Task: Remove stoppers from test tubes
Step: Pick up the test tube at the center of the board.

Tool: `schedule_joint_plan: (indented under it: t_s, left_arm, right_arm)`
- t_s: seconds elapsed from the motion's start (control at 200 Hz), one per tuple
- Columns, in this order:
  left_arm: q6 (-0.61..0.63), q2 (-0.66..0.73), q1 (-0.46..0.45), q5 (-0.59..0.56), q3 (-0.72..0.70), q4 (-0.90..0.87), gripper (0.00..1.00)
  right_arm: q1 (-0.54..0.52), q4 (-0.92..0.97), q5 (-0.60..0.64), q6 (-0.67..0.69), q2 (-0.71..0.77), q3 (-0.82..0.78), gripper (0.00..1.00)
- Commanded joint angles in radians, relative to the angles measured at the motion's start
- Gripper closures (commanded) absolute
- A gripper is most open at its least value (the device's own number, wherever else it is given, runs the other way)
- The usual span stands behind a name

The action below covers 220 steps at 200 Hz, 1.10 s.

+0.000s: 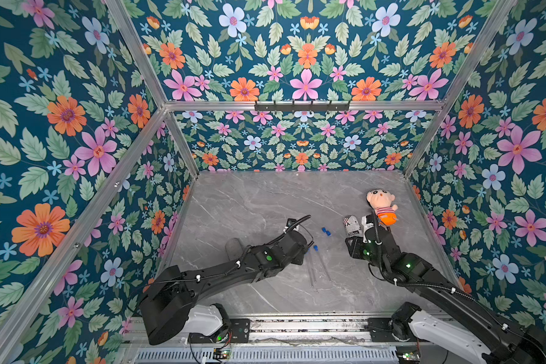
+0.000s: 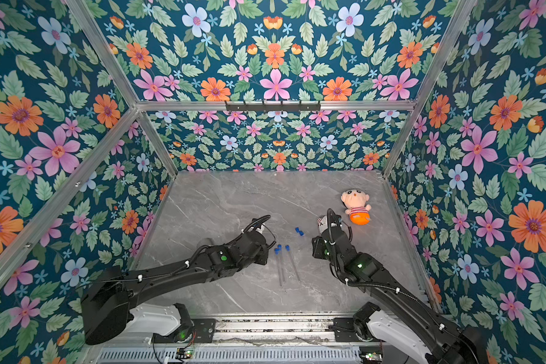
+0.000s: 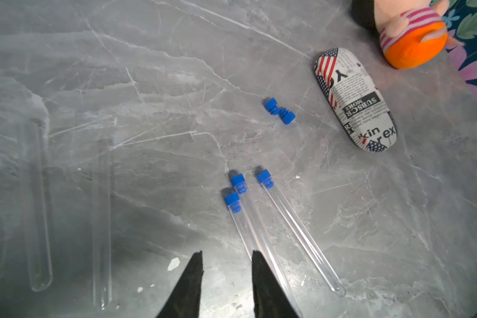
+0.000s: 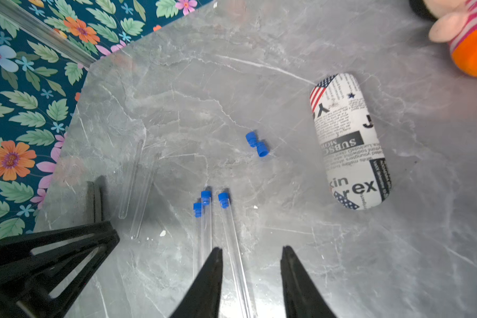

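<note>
Beside test tubes (image 3: 302,236), left pincer (image 3: 226,252), right pincer (image 4: 251,247) tilted down, parted

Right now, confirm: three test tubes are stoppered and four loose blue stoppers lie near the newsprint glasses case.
Two loose blue stoppers, not four, lie near the newsprint glasses case; the left wrist view shows it. The three test tubes are stoppered.

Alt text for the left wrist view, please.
Three stoppered tubes lie side by side on marble ahead of the open, empty left end effector. Two loose stoppers lie beyond them, two uncapped tubes to one side, a newsprint case and doll farther off.
</note>
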State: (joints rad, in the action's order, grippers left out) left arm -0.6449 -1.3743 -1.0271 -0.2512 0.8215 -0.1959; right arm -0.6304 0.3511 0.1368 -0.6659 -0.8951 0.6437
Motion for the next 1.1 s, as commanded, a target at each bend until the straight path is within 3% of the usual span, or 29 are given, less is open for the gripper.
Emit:
schedule_joint_plan:
  t_s: [0.0,0.37,1.095]
  left_arm:
    - [-0.077,-0.035,-0.028,-0.010,-0.009,0.059,0.67]
    - [-0.143,-0.132,-0.063,0.010,-0.021,0.130,0.67]
    - [-0.141,-0.248,-0.053,0.044,0.034,0.131,0.67]
  right_arm:
    - [-0.010,-0.015,-0.022,-0.041,-0.015,-0.010,0.63]
    - [-0.015,-0.017,-0.007,-0.043,-0.015,-0.009,0.63]
    - [-0.015,-0.005,0.006,-0.018,-0.033,0.022,0.63]
